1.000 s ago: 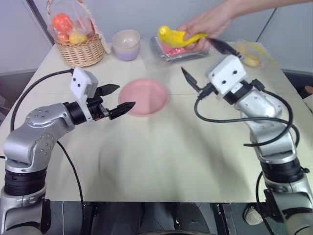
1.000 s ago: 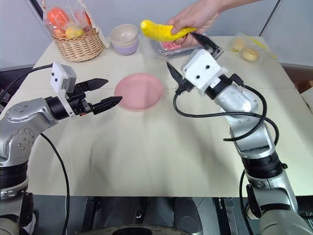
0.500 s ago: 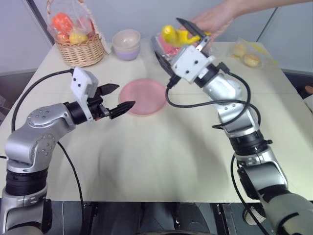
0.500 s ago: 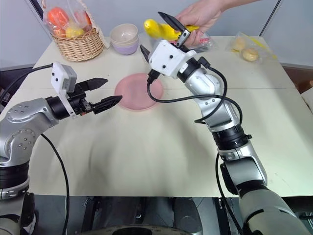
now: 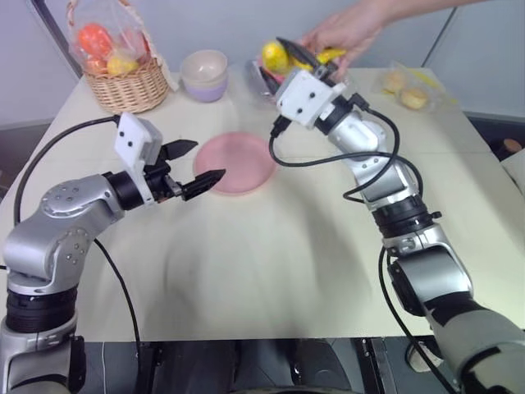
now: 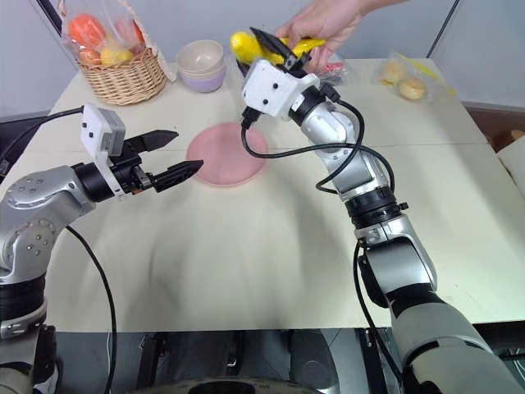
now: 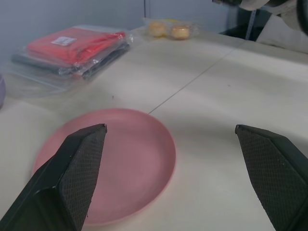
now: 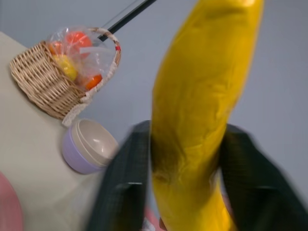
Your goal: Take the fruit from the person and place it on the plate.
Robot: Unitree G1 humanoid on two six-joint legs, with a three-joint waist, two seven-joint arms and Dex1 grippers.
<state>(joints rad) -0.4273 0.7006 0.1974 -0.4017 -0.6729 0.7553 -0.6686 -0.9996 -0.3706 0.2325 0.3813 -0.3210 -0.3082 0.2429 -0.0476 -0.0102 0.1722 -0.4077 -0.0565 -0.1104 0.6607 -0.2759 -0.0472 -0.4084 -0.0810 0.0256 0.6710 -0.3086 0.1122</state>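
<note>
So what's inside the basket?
The basket holds orange and yellow round fruit wrapped in clear plastic. Anything deeper down is hidden by the wicker wall and the wrap.

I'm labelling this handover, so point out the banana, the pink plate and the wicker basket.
banana (image 8: 195, 120): right wrist view, middle of its yellow body.
pink plate (image 5: 246, 156): left eye view, bare centre of its flat face.
wicker basket (image 6: 123, 82): right eye view, woven front wall.

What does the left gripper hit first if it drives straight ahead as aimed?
Probably the plate: the open left gripper points across its near edge. It seems to ride above the rim, so it may pass over; depth is unclear.
</note>
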